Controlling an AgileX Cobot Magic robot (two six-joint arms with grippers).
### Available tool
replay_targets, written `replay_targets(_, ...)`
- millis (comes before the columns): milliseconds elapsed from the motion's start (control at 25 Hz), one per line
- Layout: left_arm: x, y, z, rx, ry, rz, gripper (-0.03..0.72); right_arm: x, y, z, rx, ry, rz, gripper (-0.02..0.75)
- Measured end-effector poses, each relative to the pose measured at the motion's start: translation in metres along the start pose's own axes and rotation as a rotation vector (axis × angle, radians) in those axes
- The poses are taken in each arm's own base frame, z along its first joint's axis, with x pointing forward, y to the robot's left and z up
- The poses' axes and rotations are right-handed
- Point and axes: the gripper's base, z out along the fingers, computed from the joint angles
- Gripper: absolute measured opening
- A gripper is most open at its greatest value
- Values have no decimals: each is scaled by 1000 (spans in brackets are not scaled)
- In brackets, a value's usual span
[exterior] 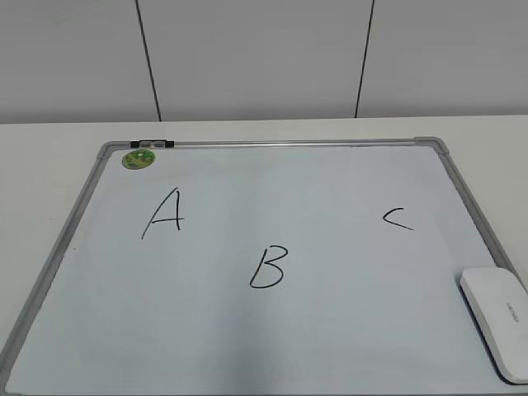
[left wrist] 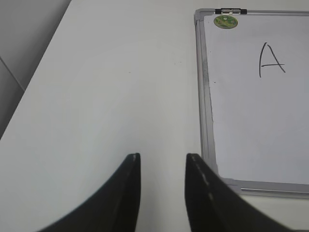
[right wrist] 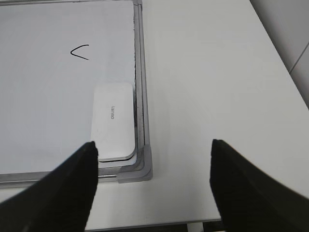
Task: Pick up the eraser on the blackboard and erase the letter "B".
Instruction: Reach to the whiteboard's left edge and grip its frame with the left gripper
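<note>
You can read three black handwritten letters on the blackboard (exterior: 346, 177): the "A" (exterior: 163, 213) toward the far left, the letter "B" (exterior: 268, 267) near the middle, and the "C" (exterior: 398, 218) toward the right. The eraser (exterior: 497, 320) lies flat in the board's near right corner, against the frame. Your right wrist view shows its small grey print, which seems to read "DELI". A round green magnet (exterior: 139, 158) sits in the far left corner beside a clip (exterior: 152, 144). Your left gripper (left wrist: 163, 159) hangs slightly parted over bare bench (left wrist: 106, 82) left of the board. Your right gripper (right wrist: 153, 144) is spread wide, empty, above the board's corner.
</note>
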Motion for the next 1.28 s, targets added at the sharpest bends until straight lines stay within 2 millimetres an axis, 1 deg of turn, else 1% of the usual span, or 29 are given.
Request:
replay_targets(600, 0, 0, 0, 0, 0, 0, 241, 0, 0, 0, 0, 0, 0, 536)
replay_targets(680, -3, 0, 0, -2, -7, 2, 241, 0, 0, 0, 0, 0, 0, 536)
replay_targets(800, -20, -1, -1, -4, -11, 6, 241, 0, 0, 0, 0, 0, 0, 536)
replay_targets(960, -51, -4, 9, -9, 61, 14, 241, 0, 0, 0, 0, 0, 0, 536)
replay_targets(1080, -74, -8, 26, -16, 146, 22, 241, 0, 0, 0, 0, 0, 0, 536)
replay_targets(1200, -94, -11, 49, -24, 252, 31, 241, 0, 0, 0, 0, 0, 0, 536)
replay_targets(1280, -105, -14, 69, -30, 330, 38, 241, 0, 0, 0, 0, 0, 0, 536)
